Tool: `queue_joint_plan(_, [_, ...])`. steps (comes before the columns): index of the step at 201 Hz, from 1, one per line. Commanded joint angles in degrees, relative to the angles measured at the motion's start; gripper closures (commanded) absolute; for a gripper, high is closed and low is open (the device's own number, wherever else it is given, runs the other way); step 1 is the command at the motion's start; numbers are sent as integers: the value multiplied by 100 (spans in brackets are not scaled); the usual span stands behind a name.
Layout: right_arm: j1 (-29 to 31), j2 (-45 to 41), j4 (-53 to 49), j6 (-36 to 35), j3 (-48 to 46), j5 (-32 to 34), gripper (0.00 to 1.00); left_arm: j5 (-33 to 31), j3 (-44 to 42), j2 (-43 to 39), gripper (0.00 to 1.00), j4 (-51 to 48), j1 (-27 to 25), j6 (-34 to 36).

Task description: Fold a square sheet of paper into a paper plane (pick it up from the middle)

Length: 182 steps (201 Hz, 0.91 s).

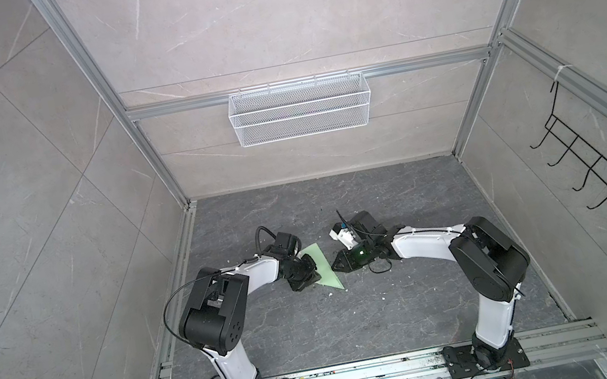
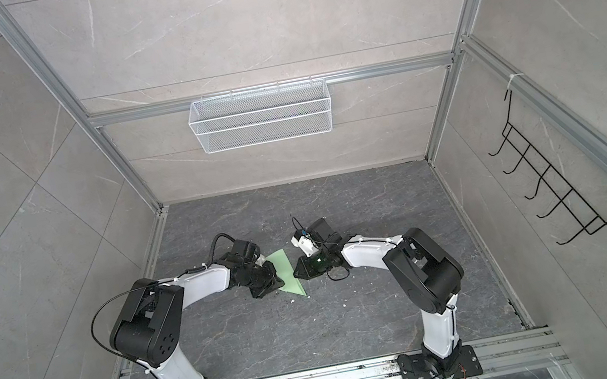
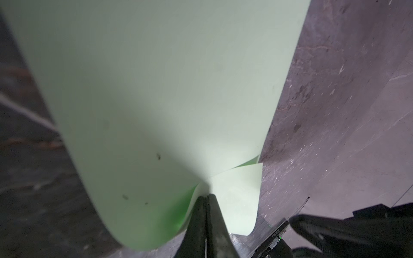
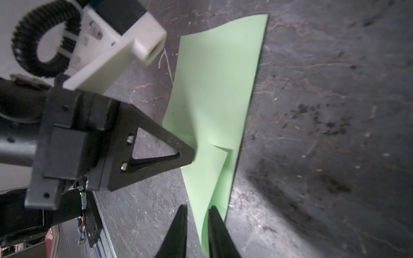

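The folded sheet of paper point(image 1: 324, 267), laid on the surface point(image 1: 358, 316), is pinched by the closed left fingers point(image 3: 199, 216); near its edge, above the table, are the slightly parted right fingers point(image 4: 180, 221). A mesh basket point(image 1: 299, 109) is hung behind.

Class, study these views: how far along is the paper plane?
Done: the sheet lies folded into a long triangle on the table. In hand: the left gripper is shut on its edge; the right gripper is near its other edge, above the table, jaws apart. Left: no finished dart with wings shows yet.

Green paper sheet point(image 1: 324, 267) on dark tabletop point(image 1: 358, 316)
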Motion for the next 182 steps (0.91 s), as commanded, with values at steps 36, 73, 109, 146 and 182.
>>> queue_joint_plan(36, [420, 396, -370, 348, 212, 259, 90, -325, 191, 274, 94, -528, -14, 162])
queue_joint_plan(73, [415, 502, -554, 489, 323, 478, 92, -322, 185, 266, 94, -564, -19, 195])
queue_joint_plan(109, [411, 536, -748, 490, 272, 511, 92, -379, 227, 284, 95, -633, -13, 190])
queue_joint_plan(146, [415, 572, -945, 426, 241, 690, 92, -452, 251, 292, 95, -716, -17, 173])
queue_joint_plan(182, [415, 683, -1119, 386, 288, 841, 92, -227, 371, 219, 95, -586, -19, 280])
